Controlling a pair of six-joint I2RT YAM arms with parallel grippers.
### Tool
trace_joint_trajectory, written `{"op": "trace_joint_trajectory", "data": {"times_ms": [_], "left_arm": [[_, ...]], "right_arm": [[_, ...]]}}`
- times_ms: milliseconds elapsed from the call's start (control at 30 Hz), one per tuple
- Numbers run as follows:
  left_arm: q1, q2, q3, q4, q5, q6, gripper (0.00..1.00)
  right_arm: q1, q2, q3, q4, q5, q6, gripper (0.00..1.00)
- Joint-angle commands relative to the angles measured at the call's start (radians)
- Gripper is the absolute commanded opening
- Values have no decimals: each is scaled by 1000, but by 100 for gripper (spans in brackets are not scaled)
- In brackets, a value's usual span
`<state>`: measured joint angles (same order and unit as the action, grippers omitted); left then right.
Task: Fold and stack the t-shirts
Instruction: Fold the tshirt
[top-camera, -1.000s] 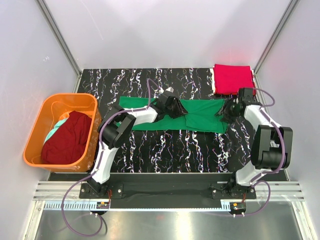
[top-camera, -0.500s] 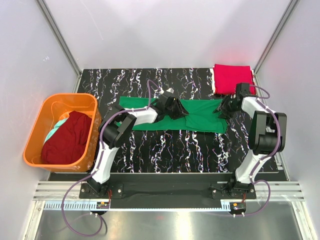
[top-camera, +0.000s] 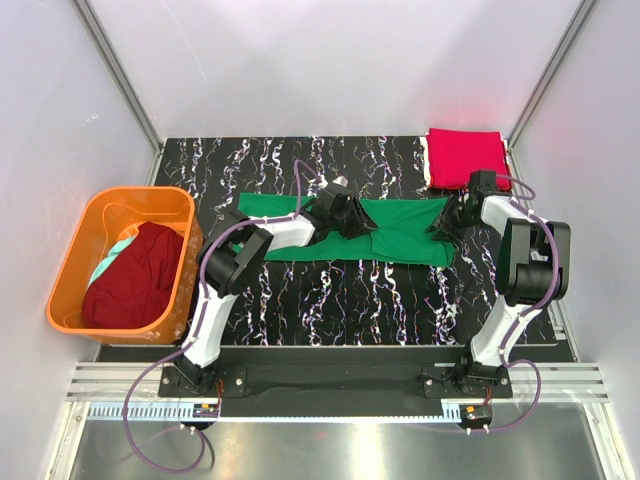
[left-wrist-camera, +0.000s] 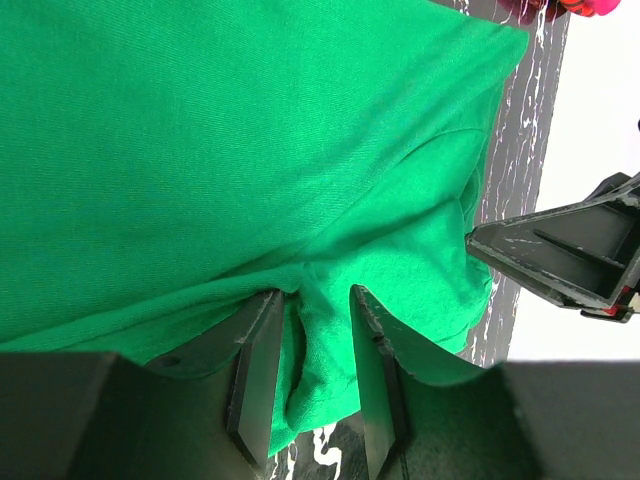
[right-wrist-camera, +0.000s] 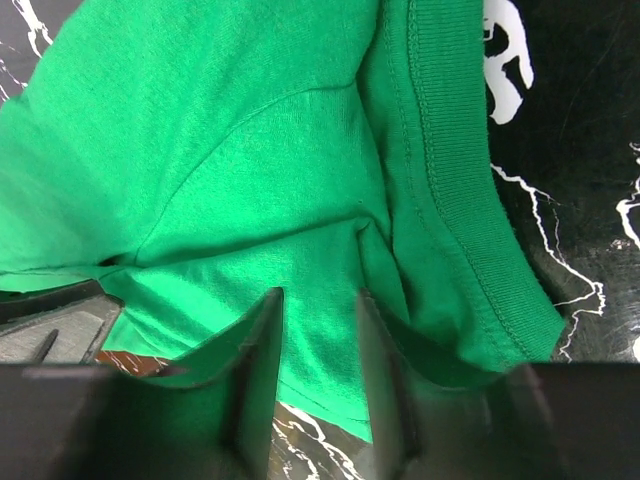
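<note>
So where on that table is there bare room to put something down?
Two bare strips of table: one between the green t-shirt and the near edge, one behind it, left of the red t-shirt. The middle is crowded: left pincer and right pincer are both at the green t-shirt, fingers still apart.

The green t-shirt (top-camera: 400, 235) at mid-frame is one solid kelly green. The table (top-camera: 330, 300) under it is black with white marbled veins. At upper right the red t-shirt (top-camera: 465, 157) is bright crimson. At left, the basket (top-camera: 68, 275) is orange, the maroon t-shirt (top-camera: 135, 285) dark, and the teal garment (top-camera: 118, 250) pale.
</note>
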<state>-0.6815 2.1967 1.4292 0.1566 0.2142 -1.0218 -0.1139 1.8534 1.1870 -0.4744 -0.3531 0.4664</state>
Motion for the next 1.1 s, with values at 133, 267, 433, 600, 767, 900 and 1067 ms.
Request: {"op": "trace_joint_trajectory", "data": {"times_ms": [133,267,433,600,767,900,1067], "left_arm": [[-7,-5,-3,63,27,-9,38],[-7,-2,-6,66,25,-15,38],[-7,-5,-6,64,25,-15,38],[-7,-8,-30,84,16,-34,37],[-3,1,-20,60,-1,-40,37],[0,5,5,-6,4,-38,40],[0,-83,-49,-41,23,12,44]], "right_arm": [[-3,4,0,36,-14,-2,18],[-3,7,28,65,14,23,0],[-3,1,51,69,48,34,0],[-4,-16,49,88,104,26,0],[-4,35,59,129,94,17,0],[-4,82,68,146,97,3,0],[-4,112,82,120,167,-35,4]]}}
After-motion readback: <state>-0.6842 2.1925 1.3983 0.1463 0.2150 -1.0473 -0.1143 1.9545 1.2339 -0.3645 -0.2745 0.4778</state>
